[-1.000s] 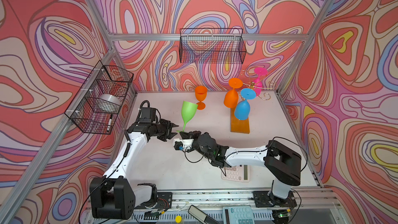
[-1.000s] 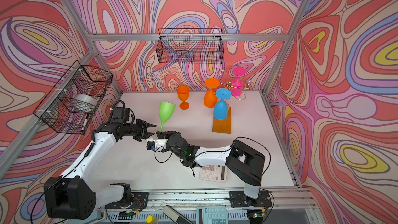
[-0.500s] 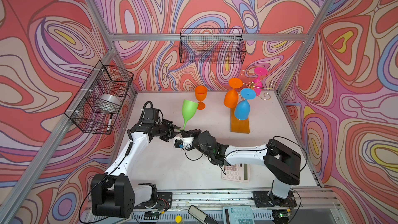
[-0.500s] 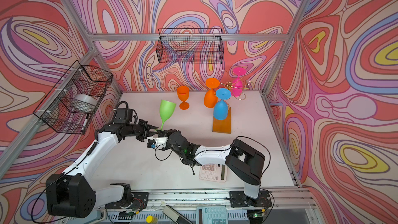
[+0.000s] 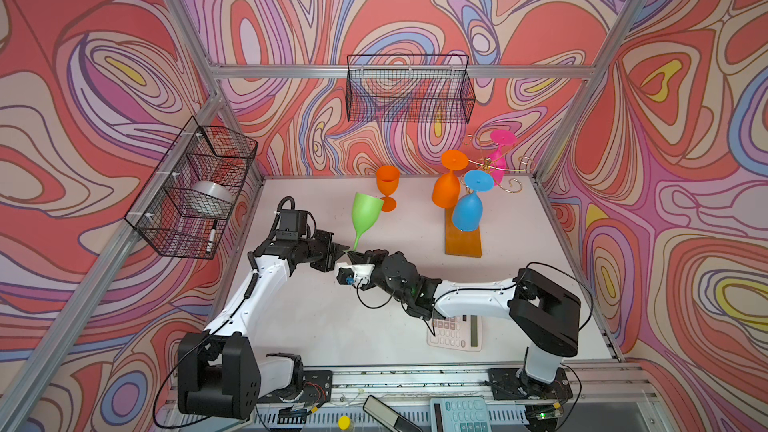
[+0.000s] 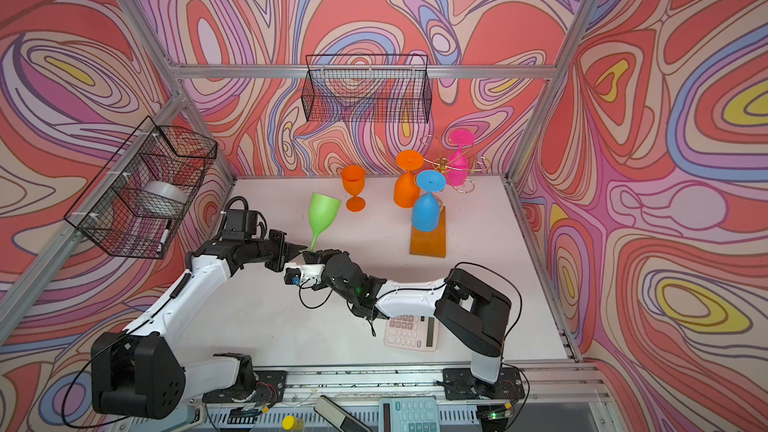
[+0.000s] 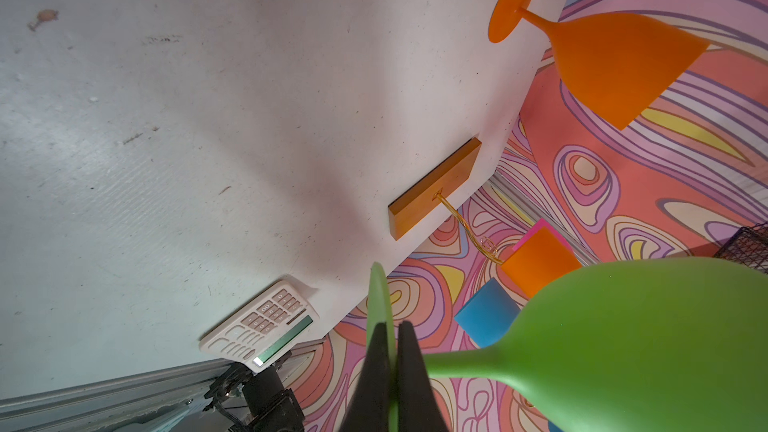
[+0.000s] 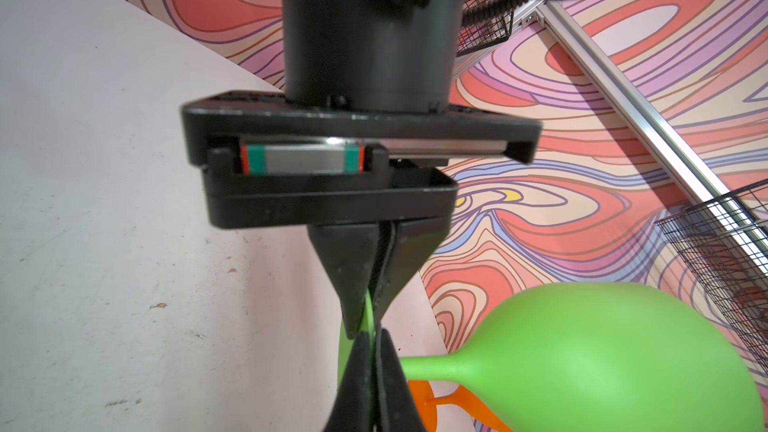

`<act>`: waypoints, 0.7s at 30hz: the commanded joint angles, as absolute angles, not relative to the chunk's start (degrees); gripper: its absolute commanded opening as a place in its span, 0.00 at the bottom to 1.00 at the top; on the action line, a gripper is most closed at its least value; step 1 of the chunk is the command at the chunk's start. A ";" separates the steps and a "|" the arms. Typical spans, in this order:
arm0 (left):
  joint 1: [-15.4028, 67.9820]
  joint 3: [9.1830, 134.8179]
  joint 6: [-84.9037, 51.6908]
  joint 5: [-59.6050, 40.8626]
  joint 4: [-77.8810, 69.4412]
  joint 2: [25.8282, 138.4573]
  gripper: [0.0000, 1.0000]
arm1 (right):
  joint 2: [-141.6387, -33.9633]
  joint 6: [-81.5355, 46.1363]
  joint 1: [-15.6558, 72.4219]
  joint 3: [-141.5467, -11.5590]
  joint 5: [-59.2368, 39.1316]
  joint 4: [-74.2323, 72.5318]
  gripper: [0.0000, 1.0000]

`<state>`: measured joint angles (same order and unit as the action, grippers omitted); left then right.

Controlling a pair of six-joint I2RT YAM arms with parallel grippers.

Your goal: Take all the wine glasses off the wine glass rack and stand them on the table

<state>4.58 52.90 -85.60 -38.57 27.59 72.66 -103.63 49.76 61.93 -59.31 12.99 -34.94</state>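
Note:
A green wine glass (image 5: 365,214) (image 6: 323,211) hangs tilted above the table left of centre, bowl up and away from the rack. Its thin foot is pinched from two sides. My left gripper (image 5: 345,248) (image 7: 392,326) is shut on the foot's rim, and my right gripper (image 5: 353,253) (image 8: 375,334) is shut on the same foot, tip to tip with the left. The wine glass rack (image 5: 486,164) stands at the back right on its amber base (image 5: 462,238) (image 7: 432,189). From it hang an orange glass (image 5: 446,195), a blue glass (image 5: 467,211) and a pink glass (image 5: 498,160), all upside down.
Another orange glass (image 5: 387,184) stands upright on the table just behind the green one. A white calculator (image 5: 455,332) lies under my right arm. Black wire baskets hang on the back wall (image 5: 409,93) and the left wall (image 5: 195,197).
My left gripper has moved right to the green glass's foot and shut on it. The right gripper has kept its grip and the glass has barely moved.

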 commanded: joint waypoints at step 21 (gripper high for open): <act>3.52 44.37 -82.37 -43.26 2.94 76.63 0.00 | -88.01 20.57 53.80 -71.63 3.65 -9.90 0.39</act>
<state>3.99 45.34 -83.77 -41.15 10.79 76.14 -89.06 28.21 55.31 -69.08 7.35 -16.78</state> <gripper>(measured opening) 0.048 0.389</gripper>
